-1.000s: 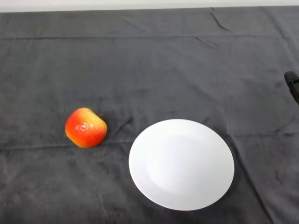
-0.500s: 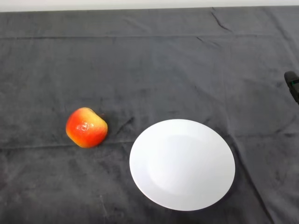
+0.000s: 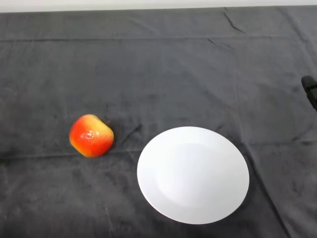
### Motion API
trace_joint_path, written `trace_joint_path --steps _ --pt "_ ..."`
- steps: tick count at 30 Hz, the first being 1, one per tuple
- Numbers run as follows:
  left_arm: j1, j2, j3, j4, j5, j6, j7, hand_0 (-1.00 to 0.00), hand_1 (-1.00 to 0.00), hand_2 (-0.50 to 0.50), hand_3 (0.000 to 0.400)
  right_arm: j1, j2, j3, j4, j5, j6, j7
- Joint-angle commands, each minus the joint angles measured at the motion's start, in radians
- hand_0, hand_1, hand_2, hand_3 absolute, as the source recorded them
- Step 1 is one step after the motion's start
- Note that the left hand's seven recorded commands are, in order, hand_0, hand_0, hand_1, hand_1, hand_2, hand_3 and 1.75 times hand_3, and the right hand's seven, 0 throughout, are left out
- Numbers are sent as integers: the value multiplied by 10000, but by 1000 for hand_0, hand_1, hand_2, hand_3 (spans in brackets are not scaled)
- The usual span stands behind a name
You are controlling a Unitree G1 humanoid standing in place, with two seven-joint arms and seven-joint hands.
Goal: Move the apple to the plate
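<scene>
Dark grey cloth (image 3: 163,74) covers the tabletop edge to edge, w/ a thin pale strip showing along the very top of the head view. Cloth has a few long creases running across it, plus short wrinkles near the top right and just right of the fruit.

Left side: the apple (image 3: 91,135) sits on the cloth, red-orange w/ a yellow patch toward its upper right and a small glossy highlight on its front. It rests on its own, nothing touching it, clear of the dish.

Centre to right: the plate (image 3: 193,174), plain white, round, lies flat on the cloth, lower than the apple and to its right. Nothing on it. A gap of bare cloth separates apple and plate rim; they're near but apart.

Far right edge: a small black piece of the right gripper pokes into view at mid height, w/ a tiny green spot on it.

Robot hand: only that small piece of the right gripper shows, fingers out of view, so can't tell its state.
</scene>
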Motion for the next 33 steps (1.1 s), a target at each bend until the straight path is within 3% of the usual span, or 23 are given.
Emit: trace_joint_path --steps 1,7,14,33 --pt "-364 -90 -296 -379 262 -159 -327 0 0 0 0 -152 -185 -174 -44 1 24 38" --pt "-540 -320 -806 -433 598 -136 -1059 0 0 0 0 -153 -186 -174 -42 1 24 39" --pt "-746 -720 -1460 -631 1113 -79 -1417 0 0 0 0 -152 -185 -174 -43 1 24 39" --pt "-871 -1860 -2951 -1715 2306 46 -1467 0 0 0 0 -140 -173 -168 -72 0 24 30"
